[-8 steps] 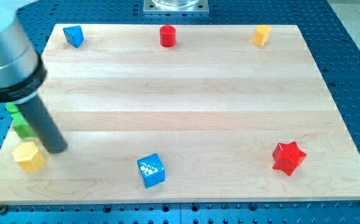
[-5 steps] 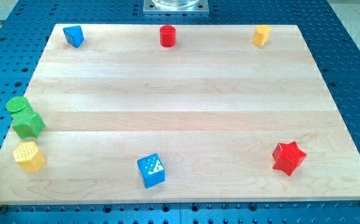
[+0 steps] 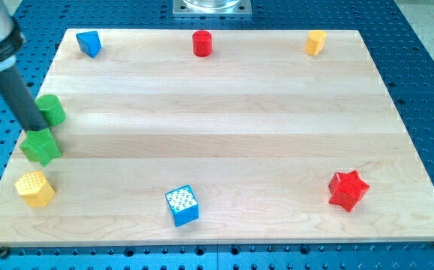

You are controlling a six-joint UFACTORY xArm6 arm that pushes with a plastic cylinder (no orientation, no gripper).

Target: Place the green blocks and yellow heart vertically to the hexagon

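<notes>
My tip (image 3: pixel 36 127) is at the view's left edge of the board, at the lower left side of a green cylinder (image 3: pixel 51 109) and just above a green star-like block (image 3: pixel 40 146). It looks to be touching the cylinder. A yellow block that looks like the hexagon (image 3: pixel 34 188) lies below the green star-like block near the board's bottom left corner. A yellow heart (image 3: pixel 315 42) sits at the view's top right, far from the others. The rod comes down from the view's top left.
A blue triangle (image 3: pixel 89 43) sits at the top left and a red cylinder (image 3: pixel 202 43) at the top middle. A blue cube (image 3: pixel 182 205) lies at the bottom middle and a red star (image 3: pixel 348 190) at the bottom right.
The rod left the green blocks, dropped almost out of view at the bottom left, and came back from the top left. The green cylinder has moved up and right; the green star-like block shifted slightly.
</notes>
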